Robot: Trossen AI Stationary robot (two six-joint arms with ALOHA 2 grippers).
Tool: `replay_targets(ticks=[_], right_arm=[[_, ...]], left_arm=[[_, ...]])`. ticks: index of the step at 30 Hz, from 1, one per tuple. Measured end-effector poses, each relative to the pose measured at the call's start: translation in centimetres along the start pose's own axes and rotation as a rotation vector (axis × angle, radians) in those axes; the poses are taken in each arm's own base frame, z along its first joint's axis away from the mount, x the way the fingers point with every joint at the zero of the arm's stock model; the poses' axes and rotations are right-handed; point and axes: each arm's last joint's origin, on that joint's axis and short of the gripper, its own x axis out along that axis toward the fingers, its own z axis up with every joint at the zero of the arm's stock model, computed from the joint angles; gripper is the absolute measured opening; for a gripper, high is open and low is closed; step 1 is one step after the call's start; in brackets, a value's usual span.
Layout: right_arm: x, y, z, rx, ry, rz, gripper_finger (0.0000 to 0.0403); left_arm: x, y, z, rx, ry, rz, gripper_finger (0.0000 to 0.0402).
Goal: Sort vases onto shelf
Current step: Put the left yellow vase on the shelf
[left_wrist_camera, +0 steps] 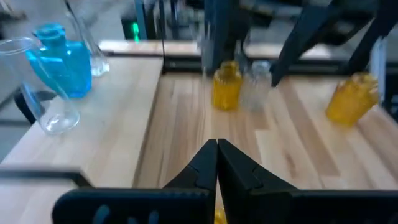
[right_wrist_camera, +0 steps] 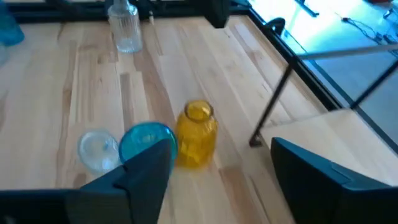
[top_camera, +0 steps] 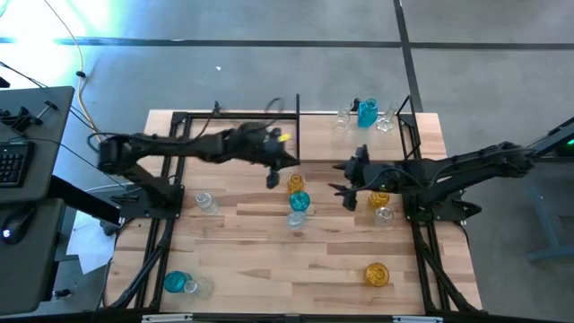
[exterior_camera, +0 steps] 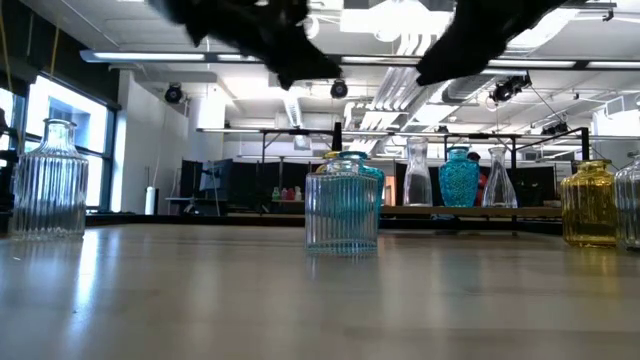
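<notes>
Going left to right in the high view. Near-left corner of the table (top_camera: 269,269): a teal vase (top_camera: 176,282) with a clear vase (top_camera: 192,286) touching it, both unsorted. Further up the left side, a ribbed clear vase (top_camera: 205,202) stands alone.

Left gripper (top_camera: 273,177) hangs above the table's middle, fingers clenched together with nothing between them; the left wrist view shows the tips meeting. Looks like it's between picks, not carrying anything.

Just beside it, a cluster in the middle: amber vase (top_camera: 296,183), teal round-bellied vase (top_camera: 299,200), and a clear ribbed jar (top_camera: 295,219), touching or nearly so. Probably the next targets, since both arms point at it.

Right gripper (top_camera: 347,190) sits right of that cluster, jaws spread wide and empty; the right wrist view shows the amber and teal vases ahead between the fingers. Judged: lining up a grasp on one of them.

Under the right arm: another amber vase (top_camera: 378,197) and a small clear one (top_camera: 383,214). Near-right area: a lone amber ribbed vase (top_camera: 376,274).

The shelf (top_camera: 359,139), a pale wood board with a thin black frame, runs along the far edge; on its right end stand a teal speckled vase (top_camera: 367,113) flanked by clear narrow-necked ones. All glass, smooth or ribbed, likely slippery. Most sorting is left.
</notes>
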Motion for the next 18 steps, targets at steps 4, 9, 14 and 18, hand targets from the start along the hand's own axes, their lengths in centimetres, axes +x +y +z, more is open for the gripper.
replay_targets(ticks=[4, 9, 14, 18], right_arm=[[2.7, 0.5, 0.2, 0.032, -0.037, -0.004, 0.0289], [5.9, 0.9, -0.3, 0.116, -0.03, 0.003, 0.0304], [8.9, 1.5, -1.3, 0.145, -0.031, -0.012, 0.0305], [11.0, 2.0, -2.2, 0.156, -0.045, -0.041, 0.0305]], left_arm=[[-2.3, -0.6, -3.5, -0.031, -0.186, 0.012, 0.0001], [-4.0, -0.8, -6.9, -0.036, -0.338, 0.047, 0.0001], [-4.6, -0.4, -8.6, -0.052, -0.353, 0.158, 0.0001], [-4.7, -0.1, -9.0, -0.047, -0.341, 0.181, 0.0001]])
